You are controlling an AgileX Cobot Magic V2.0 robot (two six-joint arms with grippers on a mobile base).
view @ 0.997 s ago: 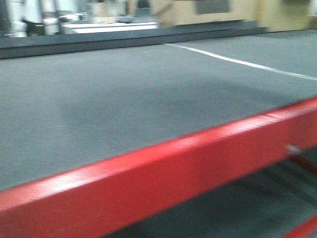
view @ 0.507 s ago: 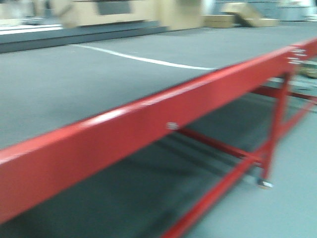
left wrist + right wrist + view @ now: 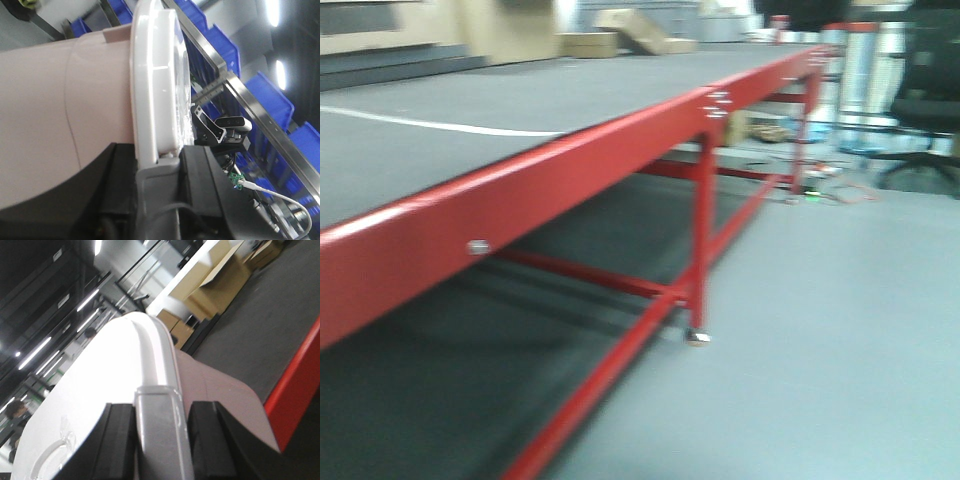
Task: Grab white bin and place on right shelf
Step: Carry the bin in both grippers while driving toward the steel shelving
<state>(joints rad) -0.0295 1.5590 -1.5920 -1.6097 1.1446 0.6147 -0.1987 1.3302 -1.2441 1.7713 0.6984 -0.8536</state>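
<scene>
The white bin [image 3: 55, 115] fills the left wrist view: pale pinkish body, with the glossy white lid [image 3: 160, 85] edge-on. My left gripper [image 3: 159, 160] is shut on the grey clasp at the bin's rim, one black finger [image 3: 120, 170] on each side. In the right wrist view the bin's lid [image 3: 100, 400] and pinkish side [image 3: 215, 390] show. My right gripper [image 3: 161, 407] is shut on the grey clasp at that end. The right shelf's steel rails [image 3: 235, 90] run behind the bin in the left wrist view. Neither the bin nor the grippers show in the front view.
Blue bins [image 3: 272, 97] sit on the steel rack. The red-framed table [image 3: 570, 170] with a dark top runs along the left of the front view, its leg [image 3: 700, 250] on grey floor. A black office chair [image 3: 930, 90] stands far right. Cardboard boxes [image 3: 220, 285] stand at the back.
The front view has swung to the right: the red table edge slid left, and its legs, the open floor and the chair came into sight.
</scene>
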